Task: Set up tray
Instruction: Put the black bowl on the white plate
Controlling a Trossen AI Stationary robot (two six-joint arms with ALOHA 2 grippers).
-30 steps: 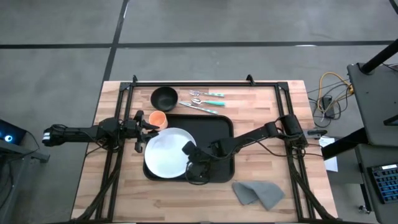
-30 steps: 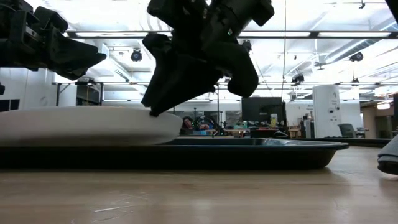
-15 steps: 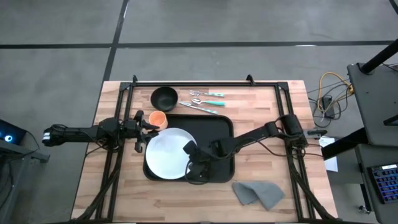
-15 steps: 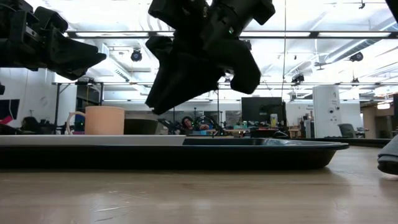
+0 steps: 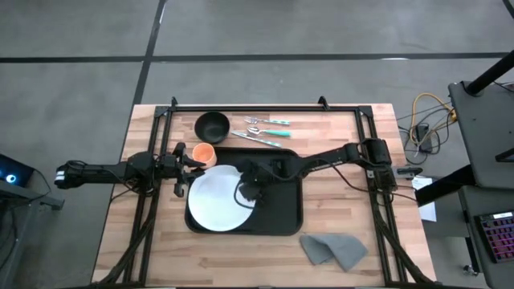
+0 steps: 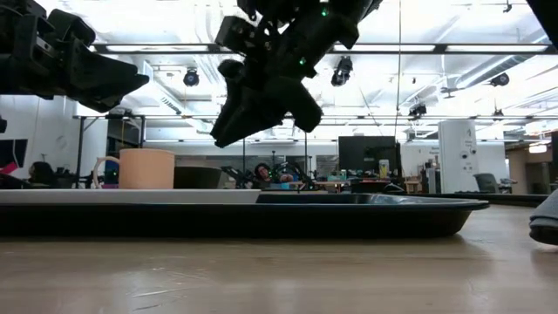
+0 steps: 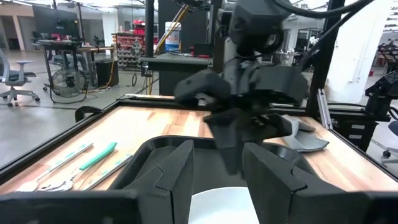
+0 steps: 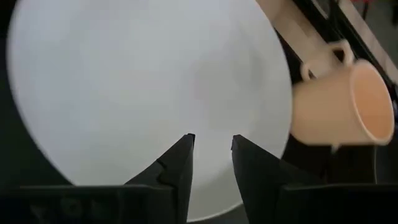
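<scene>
A large black tray point(image 5: 277, 210) is lying flat near the middle of the wooden desk point(image 5: 353, 160), with a round white plate point(image 5: 215, 198) sitting flat on its left half. The right claw point(image 5: 247, 186) is hovering above the plate's right edge, its arm reaching in from the desk's right side; seen from desk height, it is hanging clear of the tray with nothing between its fingers. In its own wrist camera the two dark fingers point(image 8: 177, 167) are standing a narrow gap apart over the plate's white surface, gripping nothing.

The left claw point(image 5: 193, 160) is waiting at the tray's left edge, beside the plate, its fingers parted and empty (its wrist camera is looking across the tray toward the other arm). An orange mug point(image 5: 203, 153) is standing in the tray's far left corner, near the left claw. A small black bowl point(image 5: 212, 126) is sitting farther back, and a few pieces of cutlery with teal handles point(image 5: 267, 128) are lying to its right, just behind the tray. A crumpled grey cloth point(image 5: 335, 250) is resting on the desk near the tray's near right corner.
</scene>
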